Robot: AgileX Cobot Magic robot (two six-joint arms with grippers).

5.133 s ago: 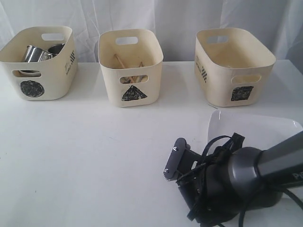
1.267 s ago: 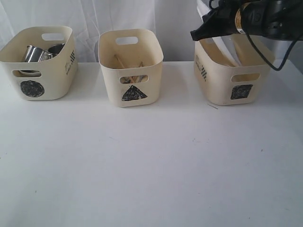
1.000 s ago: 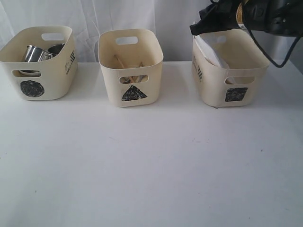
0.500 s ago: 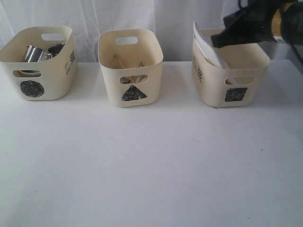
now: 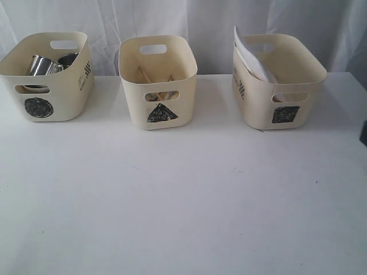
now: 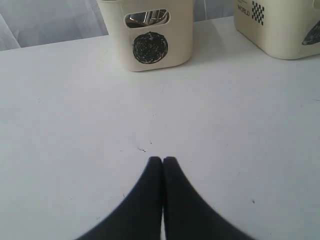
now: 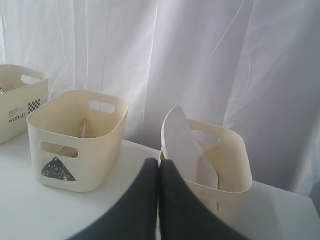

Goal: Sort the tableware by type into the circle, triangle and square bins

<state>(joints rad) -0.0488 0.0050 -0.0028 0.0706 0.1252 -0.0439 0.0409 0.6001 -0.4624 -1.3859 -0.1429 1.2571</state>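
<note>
The cream circle bin [image 5: 63, 86] at the left holds steel mugs [image 5: 41, 65]. In the middle, the triangle bin [image 5: 172, 86] has wooden chopsticks [image 5: 150, 77] inside. The large white plate [image 5: 248, 52] leans on edge against the left wall of the square bin [image 5: 298, 86], its top above the rim. My left gripper [image 6: 162, 160] is shut and empty, low over bare table in front of the circle bin [image 6: 170, 30]. My right gripper [image 7: 159, 162] is shut and empty, back from the square bin [image 7: 235, 170] and the plate [image 7: 181, 142].
A white cloth hangs behind the white table [image 5: 183, 195]. A dark sliver of the right arm [image 5: 364, 133] shows at the table's right edge. The triangle bin [image 7: 100, 145] and circle bin [image 7: 20, 105] also show in the right wrist view.
The right arm has pulled away from above the square bin and out to the right. The plate stays leaning in that bin. The right jaws have closed with nothing in them.
</note>
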